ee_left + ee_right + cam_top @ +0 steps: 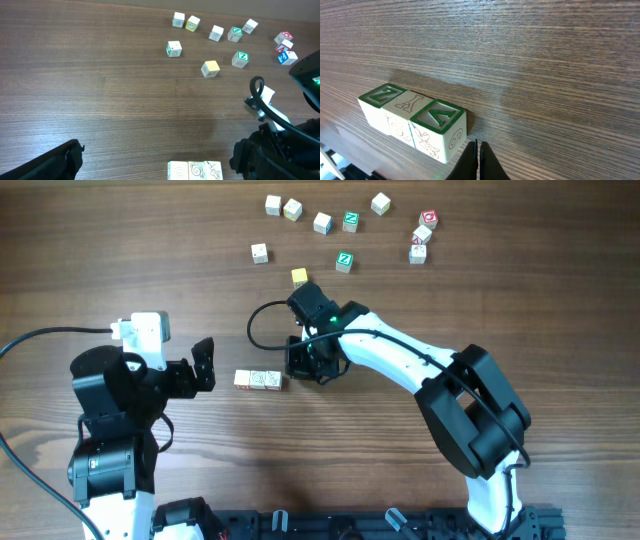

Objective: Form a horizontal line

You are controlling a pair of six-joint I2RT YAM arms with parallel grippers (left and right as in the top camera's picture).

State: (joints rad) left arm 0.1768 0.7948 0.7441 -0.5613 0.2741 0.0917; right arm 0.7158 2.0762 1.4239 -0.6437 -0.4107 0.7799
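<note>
Closest in, the row of three cubes (260,380) sits on the wooden table (400,470). The cubes touch side by side, and the long axis runs straight left-right across the table.

In the right wrist view you can read a bit. One end cube has a green-framed Z. The other end cube has a green-framed mark that could be a V or an A, can't tell which. The middle one just has a thin grey figure. The tops carry faint grey line drawings, and one looks like a spiral from the left wrist view.

The right gripper (477,152) is at the row's right end, just beside the end cube. Its fingers are pinched together with nothing between them, and I can't tell if they actually touch the cube. The left gripper (204,365) is off the row's left end with a gap, jaws spread wide and empty.

Farther back from the row there's a yellow-topped cube (299,276), then a green Z cube (345,260). A second green Z cube (350,221) is behind that. Far back and to the right of the row are the red-marked cubes (428,220).
</note>
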